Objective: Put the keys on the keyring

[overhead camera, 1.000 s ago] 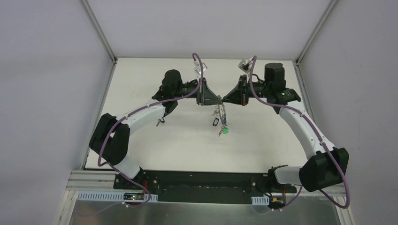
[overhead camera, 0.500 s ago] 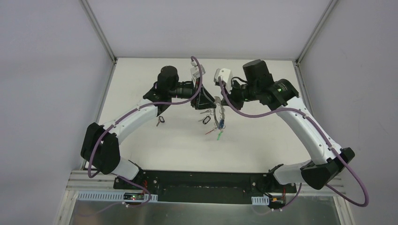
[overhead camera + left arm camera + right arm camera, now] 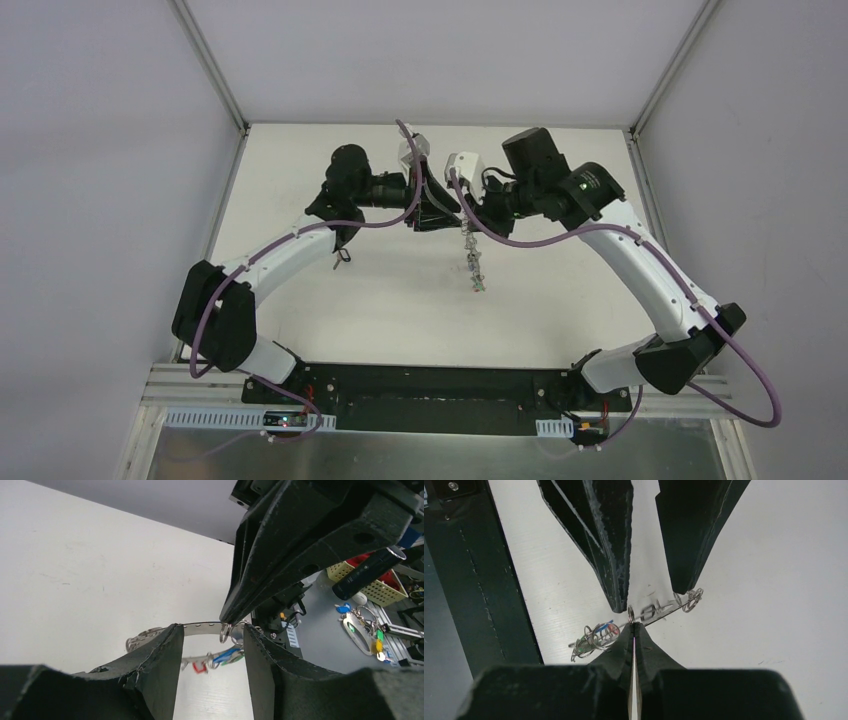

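Bright even overhead light, white table (image 3: pixel 400 300) slightly washed out, shadows soft and faint, top view sharp edge to edge, wrist views go soft on the near black fingers (image 3: pixel 155 680), small glints on the metal keyring (image 3: pixel 200 626).

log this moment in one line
left gripper: open, astride keyring | right gripper: shut on keyring | keys: hanging from keyring
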Tool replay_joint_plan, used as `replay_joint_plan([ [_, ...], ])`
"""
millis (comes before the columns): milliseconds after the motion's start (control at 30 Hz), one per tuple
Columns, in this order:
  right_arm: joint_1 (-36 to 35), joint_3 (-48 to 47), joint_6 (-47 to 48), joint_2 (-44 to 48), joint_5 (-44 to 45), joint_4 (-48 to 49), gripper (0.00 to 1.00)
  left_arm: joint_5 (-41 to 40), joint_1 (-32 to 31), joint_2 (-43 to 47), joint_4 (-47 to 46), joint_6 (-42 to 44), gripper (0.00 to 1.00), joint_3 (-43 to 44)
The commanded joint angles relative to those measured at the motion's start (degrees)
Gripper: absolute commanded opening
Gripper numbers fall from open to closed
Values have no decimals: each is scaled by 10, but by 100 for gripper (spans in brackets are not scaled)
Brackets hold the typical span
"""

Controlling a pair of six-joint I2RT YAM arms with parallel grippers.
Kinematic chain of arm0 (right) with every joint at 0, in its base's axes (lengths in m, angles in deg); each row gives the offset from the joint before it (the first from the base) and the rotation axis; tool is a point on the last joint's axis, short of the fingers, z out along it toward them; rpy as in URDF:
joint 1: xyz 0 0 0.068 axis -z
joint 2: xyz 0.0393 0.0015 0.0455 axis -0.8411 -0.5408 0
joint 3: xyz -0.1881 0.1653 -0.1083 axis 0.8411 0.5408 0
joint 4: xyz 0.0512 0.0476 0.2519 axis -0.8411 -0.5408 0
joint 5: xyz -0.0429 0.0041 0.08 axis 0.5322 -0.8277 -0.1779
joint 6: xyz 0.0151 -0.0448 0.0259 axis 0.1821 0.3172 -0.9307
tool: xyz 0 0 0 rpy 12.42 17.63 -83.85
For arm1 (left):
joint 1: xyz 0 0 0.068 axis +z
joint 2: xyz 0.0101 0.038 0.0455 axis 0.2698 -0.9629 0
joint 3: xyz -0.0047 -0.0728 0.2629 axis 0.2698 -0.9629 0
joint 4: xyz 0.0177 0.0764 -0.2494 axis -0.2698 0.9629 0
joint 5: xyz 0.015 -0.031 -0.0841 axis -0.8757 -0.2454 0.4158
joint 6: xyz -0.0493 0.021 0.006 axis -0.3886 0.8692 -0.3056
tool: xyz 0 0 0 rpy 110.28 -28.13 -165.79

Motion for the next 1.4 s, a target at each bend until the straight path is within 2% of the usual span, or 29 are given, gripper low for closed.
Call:
replay_joint_plan([
  [0, 0, -35, -25, -6, -36, 6, 0, 46, -8, -4, -100, -19, 48, -17],
  [133, 3, -38, -31, -12, -43, 9, 0, 55, -9, -4, -107, -5, 47, -26],
  [367, 12, -44, -41, -17, -59, 11, 0, 60, -12, 4, -52, 51, 40, -27],
  [633, 19, -41, -46, -19, -73, 14, 0, 56, -17, 7, -24, 73, 24, -26],
  [933, 25, -27, -47, -14, -75, 16, 0, 49, -17, 9, -28, 62, 26, -21],
  [1167, 25, -22, -47, -15, -76, 17, 0, 48, -16, 6, -40, 47, 21, -19],
  [1367, 26, -19, -46, -18, -74, 17, 0, 49, -17, 6, -43, 40, 22, -18],
])
